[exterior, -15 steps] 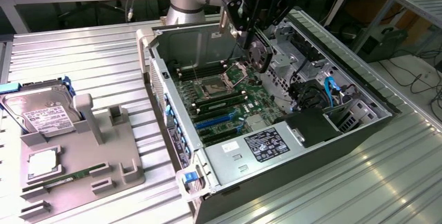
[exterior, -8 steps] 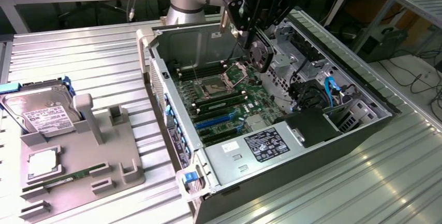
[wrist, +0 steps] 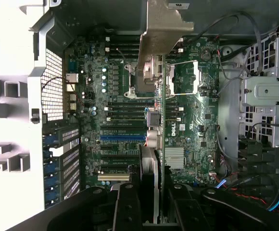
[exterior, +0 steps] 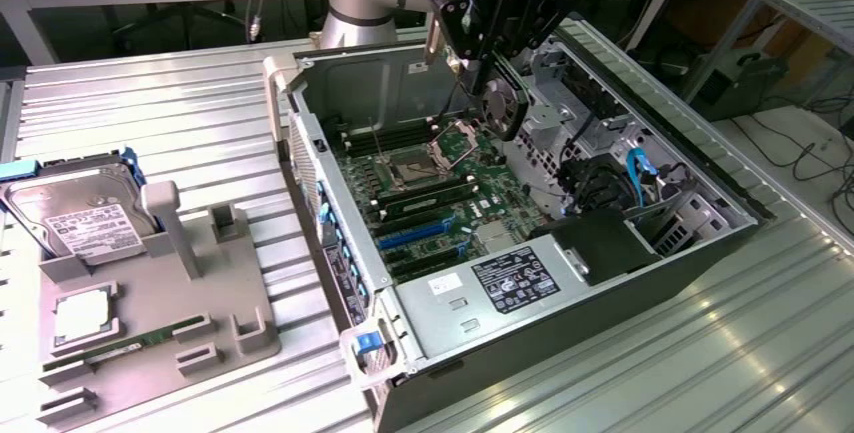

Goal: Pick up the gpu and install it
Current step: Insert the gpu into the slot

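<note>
My gripper (exterior: 489, 71) hangs over the open computer case (exterior: 304, 153) and is shut on the gpu (exterior: 505, 109), which stands on edge with its round fan facing the exterior view's left. In the wrist view the gpu (wrist: 164, 33) runs edge-on down the middle, its pale metal bracket at the far end, and my gripper (wrist: 158, 208) clamps it from both sides. The card floats above the motherboard (wrist: 197, 130), over the region of the CPU socket (exterior: 407, 165) and the memory slots. The blue expansion slots (exterior: 420, 233) lie nearer the power supply, apart from the card.
A grey holder tray (exterior: 160, 333) lies at the exterior view's left with a silver hard drive (exterior: 80, 218) and a narrow green RAM stick (exterior: 127, 348). Inside the case sit the power supply (exterior: 514, 283), drive bays and blue cables (exterior: 638, 175).
</note>
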